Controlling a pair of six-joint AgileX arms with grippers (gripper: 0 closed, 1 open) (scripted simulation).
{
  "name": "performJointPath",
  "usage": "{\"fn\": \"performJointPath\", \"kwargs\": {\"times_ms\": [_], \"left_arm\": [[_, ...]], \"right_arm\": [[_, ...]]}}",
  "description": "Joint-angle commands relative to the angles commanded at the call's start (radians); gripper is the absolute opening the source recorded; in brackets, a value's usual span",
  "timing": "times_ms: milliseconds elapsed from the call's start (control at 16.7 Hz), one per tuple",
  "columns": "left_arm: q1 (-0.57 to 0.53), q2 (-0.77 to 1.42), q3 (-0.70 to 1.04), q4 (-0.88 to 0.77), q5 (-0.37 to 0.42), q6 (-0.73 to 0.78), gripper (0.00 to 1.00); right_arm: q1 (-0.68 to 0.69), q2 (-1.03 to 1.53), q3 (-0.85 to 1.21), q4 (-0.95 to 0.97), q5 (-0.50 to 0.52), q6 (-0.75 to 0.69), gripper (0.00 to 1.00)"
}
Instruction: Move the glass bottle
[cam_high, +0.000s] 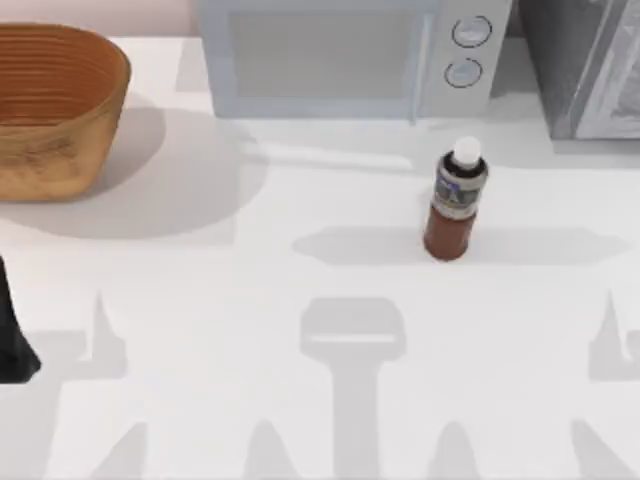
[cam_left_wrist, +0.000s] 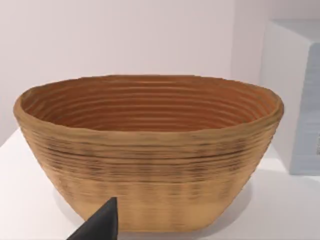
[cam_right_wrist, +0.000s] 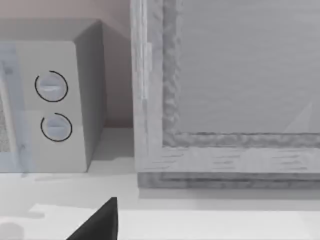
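Note:
The glass bottle (cam_high: 455, 205) stands upright on the white table, right of the middle. It is reddish-brown with a white cap, a dark neck and a grey-blue label band, and nothing touches it. My left arm (cam_high: 12, 340) shows as a dark shape at the table's left edge, far from the bottle. A dark part of my left gripper (cam_left_wrist: 100, 225) points at the woven basket. A dark part of my right gripper (cam_right_wrist: 100, 222) faces the appliances at the back right.
A large woven basket (cam_high: 50, 110) sits at the back left. A white microwave (cam_high: 340, 55) with two round knobs stands at the back centre, just behind the bottle. A grey cabinet (cam_high: 590, 65) fills the back right corner.

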Motion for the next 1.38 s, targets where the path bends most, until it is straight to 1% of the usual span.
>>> {"fn": "performJointPath", "kwargs": {"times_ms": [240, 360, 480, 780, 1380], "left_arm": [[-0.011, 0.029, 0.01, 0.022, 0.001, 0.0, 1.0], [-0.035, 0.098, 0.034, 0.072, 0.004, 0.0, 1.0], [-0.072, 0.211, 0.069, 0.15, 0.007, 0.0, 1.0], [-0.201, 0.616, 0.193, 0.42, 0.015, 0.003, 1.0], [-0.517, 1.563, 0.488, 1.066, 0.045, 0.009, 1.0]], "right_arm": [[0.0, 0.0, 0.0, 0.0, 0.0, 0.0, 1.0], [0.0, 0.0, 0.0, 0.0, 0.0, 0.0, 1.0], [0.0, 0.0, 0.0, 0.0, 0.0, 0.0, 1.0], [0.0, 0.0, 0.0, 0.0, 0.0, 0.0, 1.0], [0.0, 0.0, 0.0, 0.0, 0.0, 0.0, 1.0]]}}
